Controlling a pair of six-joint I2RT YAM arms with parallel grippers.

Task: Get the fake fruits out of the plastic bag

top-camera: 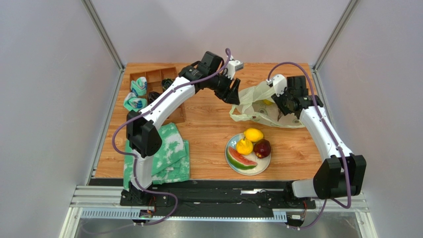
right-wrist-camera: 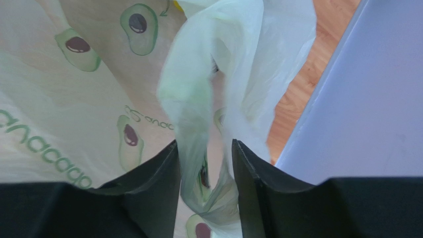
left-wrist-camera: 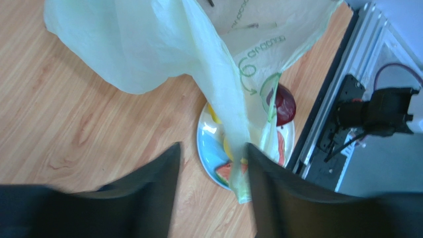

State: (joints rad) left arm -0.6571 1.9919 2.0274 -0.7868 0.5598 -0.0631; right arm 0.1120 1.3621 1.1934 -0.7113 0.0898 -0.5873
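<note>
Two black grippers, left (top-camera: 233, 97) and right (top-camera: 281, 105), each have a bunched fold of the thin pale yellow-green plastic bag (top-camera: 258, 106) between part-closed jaws, at twelve o'clock from the round blue-and-cream plate (top-camera: 231, 148) carrying four fake fruits (top-camera: 250, 144). Judged mid-emptying: next, spreading the mouth to reach something yellow (top-camera: 268, 102) inside. Avocado prints show; the green lettering reads 'avocado'.

Both arms reach forward, left gripper (top-camera: 232, 94) and right gripper (top-camera: 279, 101) part-open.
</note>
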